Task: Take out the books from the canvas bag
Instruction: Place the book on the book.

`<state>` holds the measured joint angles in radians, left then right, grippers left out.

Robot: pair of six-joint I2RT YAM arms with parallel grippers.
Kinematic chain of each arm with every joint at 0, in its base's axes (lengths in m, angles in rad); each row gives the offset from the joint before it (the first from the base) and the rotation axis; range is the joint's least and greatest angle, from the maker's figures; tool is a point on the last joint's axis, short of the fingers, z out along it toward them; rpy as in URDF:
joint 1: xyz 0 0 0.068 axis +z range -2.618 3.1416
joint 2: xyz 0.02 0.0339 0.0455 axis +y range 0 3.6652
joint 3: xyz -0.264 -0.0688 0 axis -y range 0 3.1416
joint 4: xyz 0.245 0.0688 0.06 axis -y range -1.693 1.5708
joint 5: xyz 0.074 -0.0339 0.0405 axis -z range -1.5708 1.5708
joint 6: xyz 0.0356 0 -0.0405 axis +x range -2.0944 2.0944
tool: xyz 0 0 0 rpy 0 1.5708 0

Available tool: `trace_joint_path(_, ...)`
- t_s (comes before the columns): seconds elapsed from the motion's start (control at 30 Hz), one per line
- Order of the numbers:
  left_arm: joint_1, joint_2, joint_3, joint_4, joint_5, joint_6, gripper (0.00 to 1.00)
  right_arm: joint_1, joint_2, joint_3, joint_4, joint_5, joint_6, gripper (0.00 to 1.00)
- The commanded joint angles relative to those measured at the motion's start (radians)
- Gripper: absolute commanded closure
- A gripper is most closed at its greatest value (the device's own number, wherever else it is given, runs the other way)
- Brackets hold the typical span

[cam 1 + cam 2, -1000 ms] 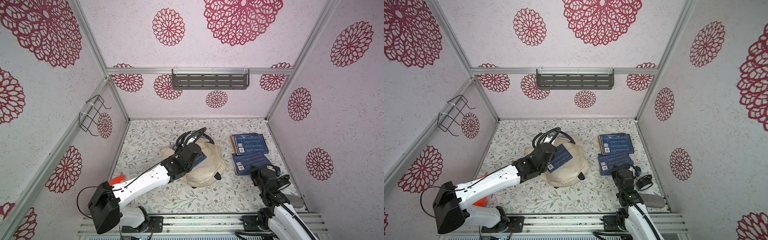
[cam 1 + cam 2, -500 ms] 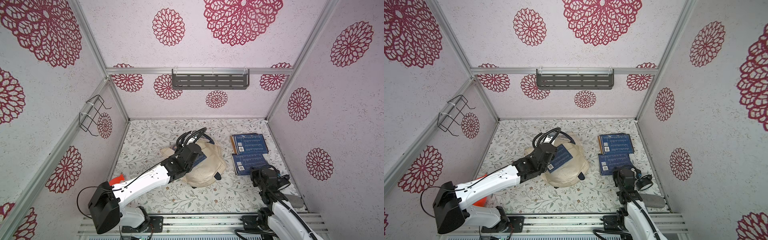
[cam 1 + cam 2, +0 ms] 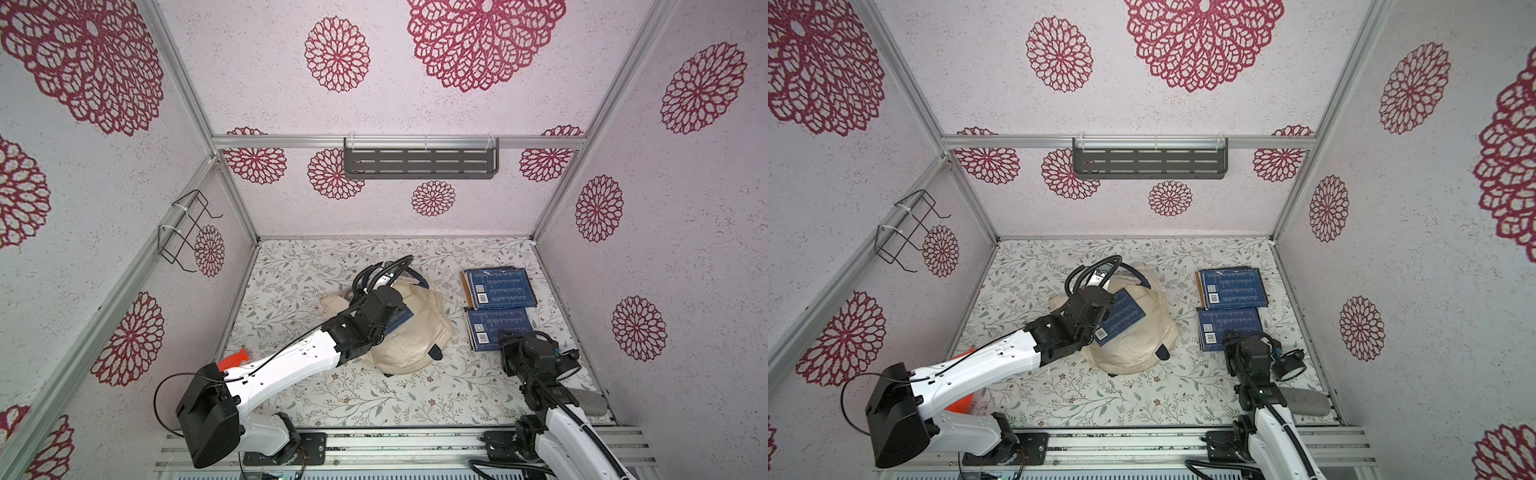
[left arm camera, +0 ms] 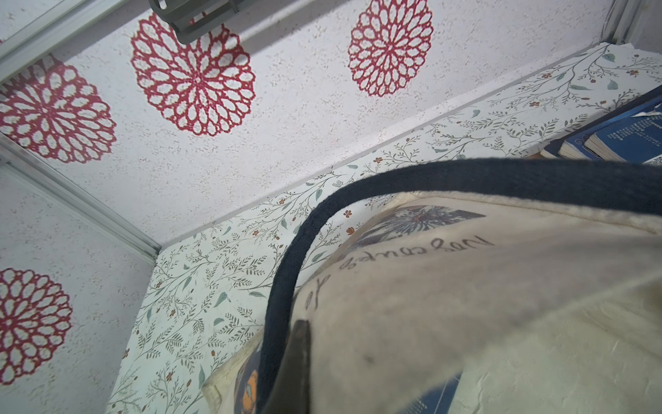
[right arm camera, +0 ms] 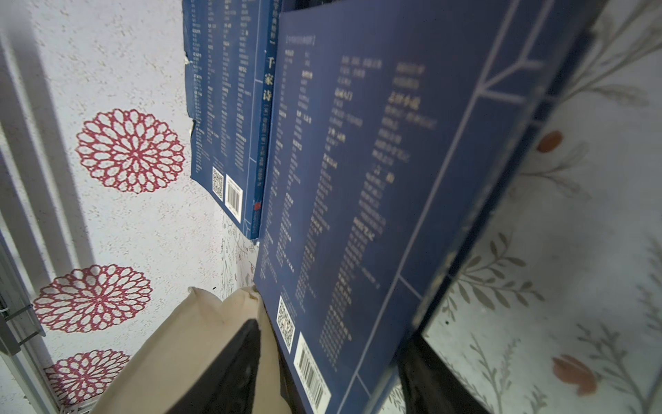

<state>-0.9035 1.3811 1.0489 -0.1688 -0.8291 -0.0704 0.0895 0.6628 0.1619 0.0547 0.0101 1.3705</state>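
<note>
one dark blue book is not yet clear of the canvas bag, which slumps at the middle of the tabletop. the book lies on the cream cloth at what we take for the bag's mouth, its long axis slanting from the barcoded near-left corner toward the far right. the left gripper sits right at the book's left side, closed. we judge that it pinches the bag's lip beside the navy strap, so it is busy. the right gripper is the free one: its jaws stand apart and clamp nothing, over the barcoded corner of the near stack. that stack lies by the tabletop's right edge, just nearer us than the far stack. so the book lies to that gripper's left, well apart, across part of the bag. in a top view nearly the whole cover shows. the left wrist view gives only a blue sliver under the canvas. the right wrist view shows none of it, yet only there do we see the jaw gap.
</note>
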Motion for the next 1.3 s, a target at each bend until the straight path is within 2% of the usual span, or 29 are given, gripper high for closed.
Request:
trace_joint_path(0.0,-0.012,-0.016,0.004,0.041,-0.018,0.009,1.0,-0.005,0.009,0.04,-0.073,-0.01,-0.027,0.31)
trace_joint_path(0.2,-0.014,-0.014,0.01,0.035,-0.016,0.009,1.0,-0.005,0.003,0.068,-0.136,-0.009,-0.035,0.2)
trace_joint_path(0.3,-0.013,-0.017,0.008,0.035,-0.015,0.009,1.0,-0.005,-0.009,0.103,-0.202,0.002,-0.054,0.03)
trace_joint_path(0.33,-0.013,-0.019,0.008,0.034,-0.015,0.009,1.0,-0.005,-0.011,0.117,-0.225,0.005,-0.061,0.01)
trace_joint_path(0.53,-0.014,-0.021,0.01,0.034,-0.009,0.007,1.0,-0.005,0.009,0.196,-0.326,0.013,-0.106,0.01)
trace_joint_path(0.7,-0.013,-0.018,0.012,0.029,0.009,0.0,1.0,0.009,0.018,0.235,-0.267,-0.006,-0.163,0.01)
trace_joint_path(0.8,-0.013,-0.019,0.018,0.023,0.016,-0.003,1.0,0.081,0.024,0.267,-0.221,0.028,-0.195,0.01)
trace_joint_path(0.93,-0.014,-0.018,0.016,0.023,0.023,-0.003,1.0,0.253,0.054,0.305,-0.174,0.14,-0.23,0.01)
trace_joint_path(1.13,-0.014,-0.021,0.014,0.023,0.038,-0.008,1.0,0.409,0.142,0.307,-0.05,0.161,-0.233,0.01)
trace_joint_path(1.27,-0.014,-0.022,0.014,0.028,0.055,-0.009,1.0,0.528,0.196,0.32,0.022,0.219,-0.253,0.02)
